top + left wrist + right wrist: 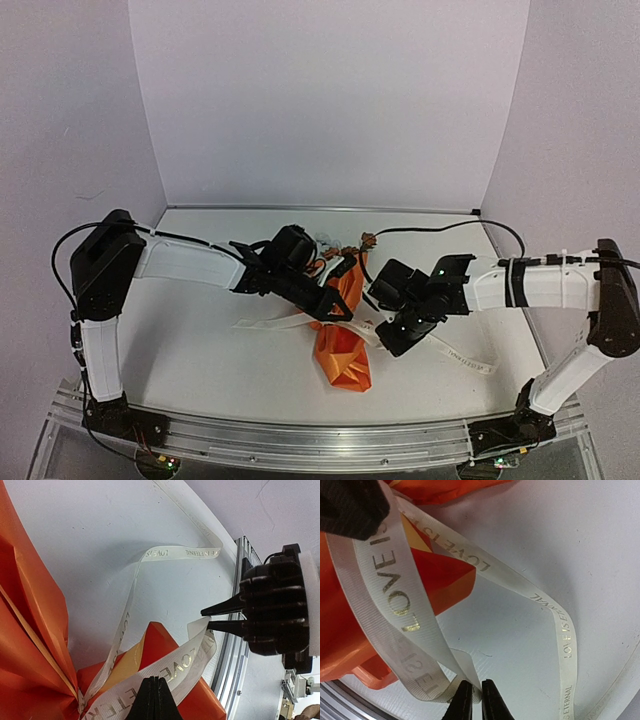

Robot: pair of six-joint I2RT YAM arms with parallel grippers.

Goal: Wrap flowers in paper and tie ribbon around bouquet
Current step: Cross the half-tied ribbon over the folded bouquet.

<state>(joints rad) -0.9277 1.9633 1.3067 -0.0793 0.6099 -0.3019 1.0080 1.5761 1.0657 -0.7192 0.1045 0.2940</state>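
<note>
The step in hand looks like tying: the cream ribbon [395,595] has to draw snug across the orange paper cone of the bouquet [342,350]. Keep the pull even from both ends and low along the worktop [200,350], or the thin paper may crumple.

At the bottom centre of the left wrist view, the left gripper [154,682] has its jaws pressed together on the ribbon where it crosses the cone. At the bottom centre of the right wrist view, the right gripper [473,690] has its jaws narrowly parted with a fold of ribbon in the gap. Whether that fold is pinched I cannot tell.

In the top view the bouquet lies at lower centre, between the arms.
</note>
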